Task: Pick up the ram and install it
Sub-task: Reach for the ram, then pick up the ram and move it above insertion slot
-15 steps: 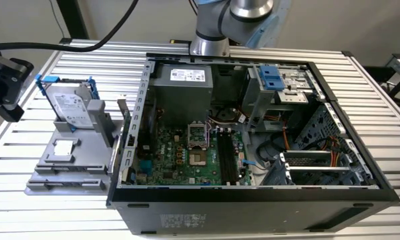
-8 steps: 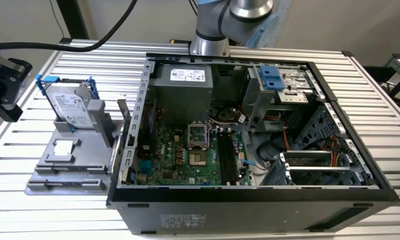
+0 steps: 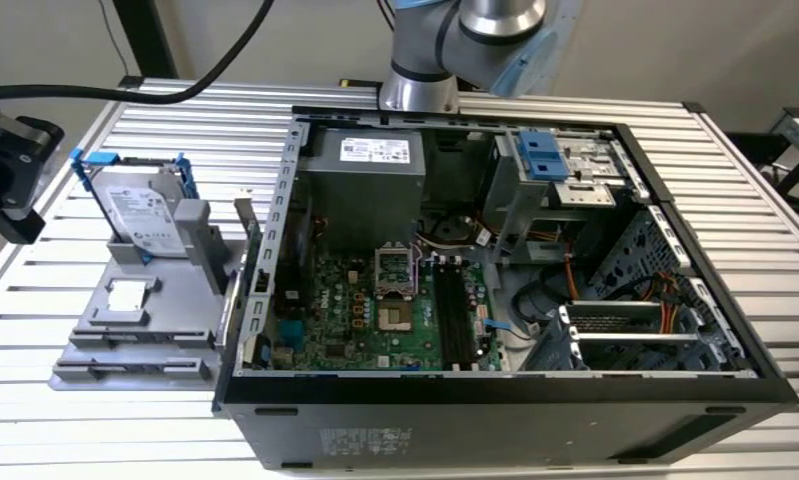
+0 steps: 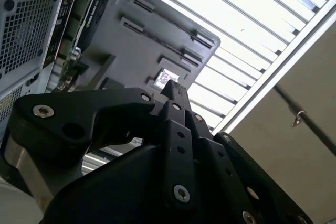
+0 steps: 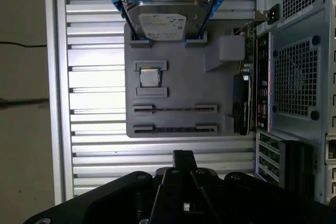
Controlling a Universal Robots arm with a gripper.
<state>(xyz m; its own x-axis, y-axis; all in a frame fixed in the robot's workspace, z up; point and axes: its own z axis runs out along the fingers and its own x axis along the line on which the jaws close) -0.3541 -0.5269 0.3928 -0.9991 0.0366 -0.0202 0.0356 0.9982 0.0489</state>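
Two ram sticks stand edge-on in the grey holder tray [image 5: 178,82]. One ram stick [image 5: 174,128] sits in the slot nearest my gripper, the other [image 5: 174,109] in the slot just beyond it. My gripper [image 5: 181,157] hovers over the slatted table short of the tray's near edge, apart from both sticks. Its black fingers [image 4: 175,92] meet at the tip, shut on nothing. In the exterior view my gripper [image 3: 12,200] is at the far left, beside the tray [image 3: 132,345]. The black memory slots [image 3: 453,312] lie on the motherboard inside the open computer case [image 3: 506,390].
The tray also holds a silver hard drive in a blue frame [image 5: 165,19], a small square processor [image 5: 150,77] and an upright expansion card [image 5: 242,103] beside the case wall [image 5: 294,77]. A power supply [image 3: 366,175] and cables crowd the case interior.
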